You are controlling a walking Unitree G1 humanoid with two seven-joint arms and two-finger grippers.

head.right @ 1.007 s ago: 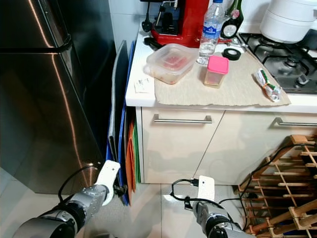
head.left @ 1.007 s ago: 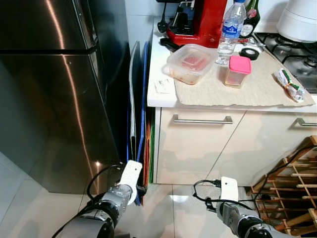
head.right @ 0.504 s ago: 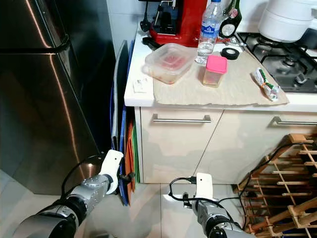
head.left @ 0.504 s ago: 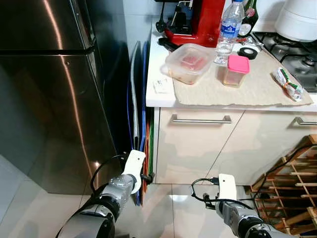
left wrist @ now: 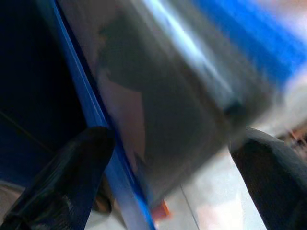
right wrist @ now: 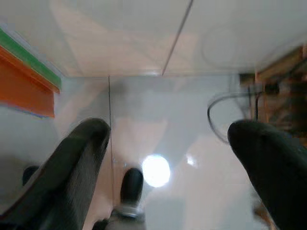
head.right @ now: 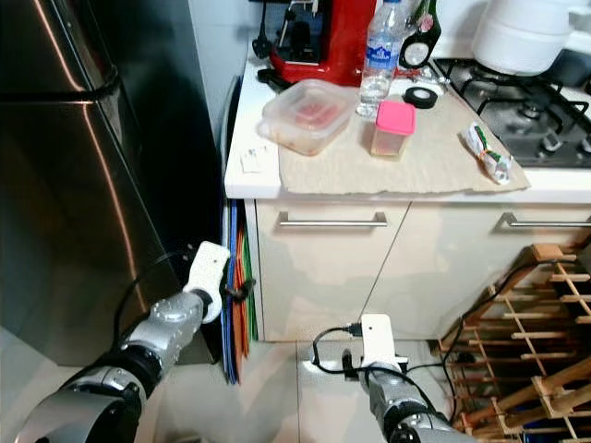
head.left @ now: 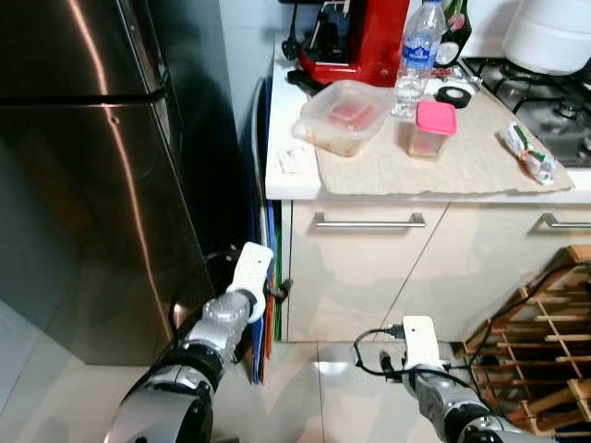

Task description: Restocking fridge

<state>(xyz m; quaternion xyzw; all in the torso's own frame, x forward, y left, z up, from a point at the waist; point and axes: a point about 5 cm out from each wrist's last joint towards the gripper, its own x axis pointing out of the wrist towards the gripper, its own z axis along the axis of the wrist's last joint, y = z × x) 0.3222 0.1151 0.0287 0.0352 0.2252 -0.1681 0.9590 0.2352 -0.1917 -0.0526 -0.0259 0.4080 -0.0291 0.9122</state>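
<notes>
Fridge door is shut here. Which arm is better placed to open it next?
Likely the left. Its end effector is raised beside the fridge, fingers apart, at the boards stacked in the gap. The right end effector hangs low before the cabinet, farther away.

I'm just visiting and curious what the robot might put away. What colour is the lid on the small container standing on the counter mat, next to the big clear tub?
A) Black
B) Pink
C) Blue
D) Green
B: the small container carries a bright pink lid and stands on the mat right beside the large clear tub, in front of the water bottle.
</notes>
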